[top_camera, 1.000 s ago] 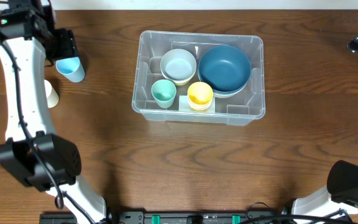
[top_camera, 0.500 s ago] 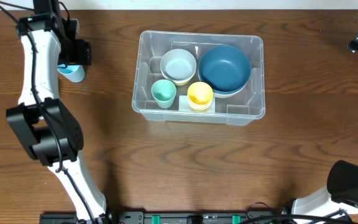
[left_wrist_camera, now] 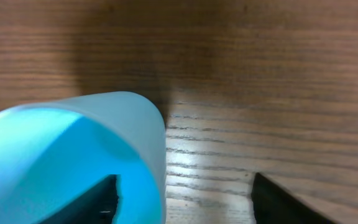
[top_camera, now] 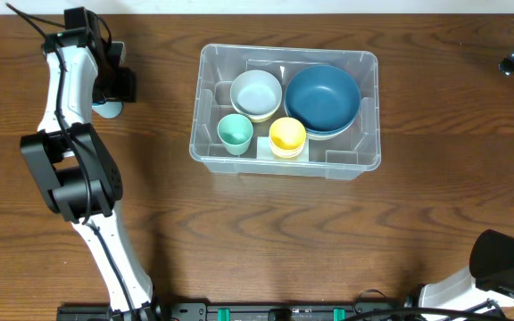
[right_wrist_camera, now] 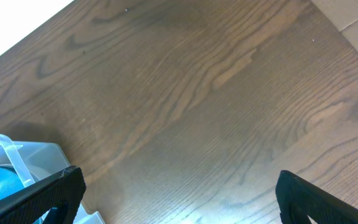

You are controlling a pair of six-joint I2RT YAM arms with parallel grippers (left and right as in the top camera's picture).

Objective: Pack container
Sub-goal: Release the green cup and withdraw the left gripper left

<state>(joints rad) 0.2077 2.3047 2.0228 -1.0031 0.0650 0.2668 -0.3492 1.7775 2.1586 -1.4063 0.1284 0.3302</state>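
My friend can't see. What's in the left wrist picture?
A light blue cup fills the lower left, mouth toward the camera. One dark finger of the left gripper is inside it, the other outside, over a brown wooden table.

My left arm (top_camera: 63, 85) shows white links, black joint housings (thin black cable alongside). Right arm (top_camera: 507, 259): black rounded housing, white link.

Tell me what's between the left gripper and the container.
Nothing: overhead, only bare table runs from the left gripper to the container.
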